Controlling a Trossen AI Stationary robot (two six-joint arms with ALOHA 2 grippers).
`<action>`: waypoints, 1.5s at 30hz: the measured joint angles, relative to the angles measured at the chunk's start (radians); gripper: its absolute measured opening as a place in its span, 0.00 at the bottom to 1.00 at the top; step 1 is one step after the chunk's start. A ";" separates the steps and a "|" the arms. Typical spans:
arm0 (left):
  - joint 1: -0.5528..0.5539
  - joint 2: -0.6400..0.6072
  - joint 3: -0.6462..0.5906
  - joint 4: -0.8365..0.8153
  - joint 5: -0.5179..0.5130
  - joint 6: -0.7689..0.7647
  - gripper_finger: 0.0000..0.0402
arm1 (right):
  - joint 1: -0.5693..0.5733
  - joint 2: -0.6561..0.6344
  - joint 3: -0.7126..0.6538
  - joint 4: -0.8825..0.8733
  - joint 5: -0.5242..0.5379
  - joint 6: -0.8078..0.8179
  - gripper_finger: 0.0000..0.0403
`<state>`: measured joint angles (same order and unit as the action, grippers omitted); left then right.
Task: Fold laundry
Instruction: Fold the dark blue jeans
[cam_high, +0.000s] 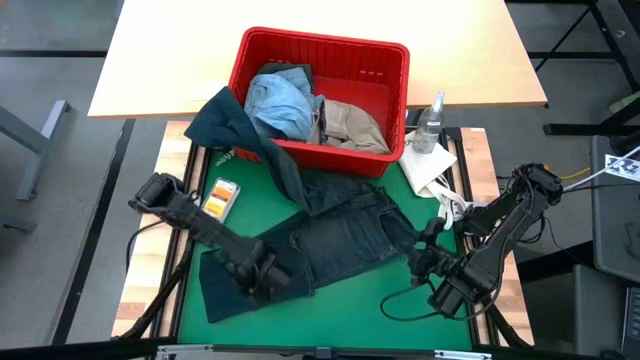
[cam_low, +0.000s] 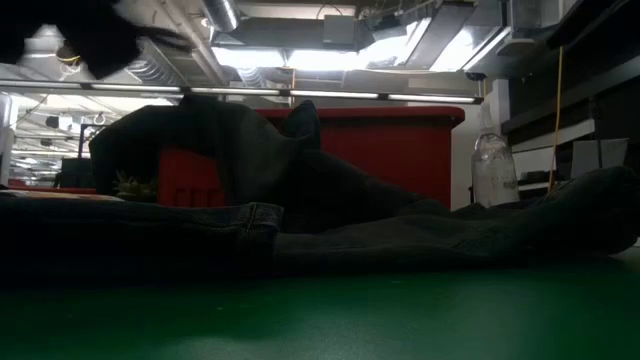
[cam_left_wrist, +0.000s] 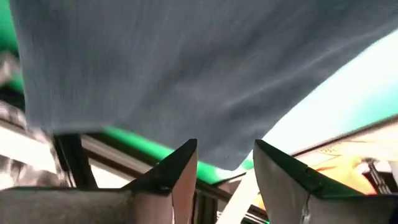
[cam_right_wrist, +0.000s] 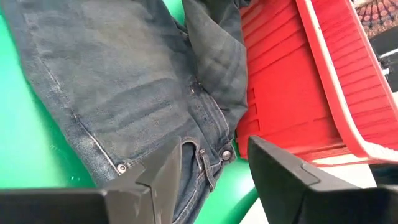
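Dark navy jeans (cam_left_wrist: 205, 74) fill the view past my left gripper (cam_left_wrist: 225, 165), whose fingers stand parted with nothing between them, hovering over the leg end of the jeans near the front left corner of the green mat (cam_high: 400, 320). My right gripper (cam_right_wrist: 214, 162) is also spread wide and empty, poised above the waistband and its rivet button near the mat's right edge. The jeans lie crumpled across the middle of the mat, one part trailing up over the front wall of the red basket (cam_high: 395, 60) at the back edge. Light blue denim (cam_high: 278, 100) and a beige khaki piece (cam_high: 352, 125) sit inside that basket. I judge the jeans heavy for cloth, limp, thick at the seams and not slippery; the waistband and hems look the firmest places to pinch, since flat single layers may slide or bunch.
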<state>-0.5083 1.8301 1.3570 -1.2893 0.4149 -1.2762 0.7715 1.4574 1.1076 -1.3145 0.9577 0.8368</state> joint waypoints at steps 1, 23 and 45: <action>-0.019 0.000 -0.011 -0.002 0.013 -0.031 0.37 | 0.000 0.000 0.000 0.010 0.000 -0.011 0.46; -0.239 -0.077 -0.088 0.070 -0.051 -0.399 0.31 | 0.000 0.000 0.000 0.117 -0.001 -0.171 0.46; -0.397 -0.430 -0.508 0.490 -0.166 -1.038 0.31 | 0.000 0.000 0.000 0.117 0.000 -0.242 0.46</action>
<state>-0.9052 1.4006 0.8494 -0.7993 0.2493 -2.3141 0.7715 1.4574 1.1076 -1.1980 0.9573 0.5945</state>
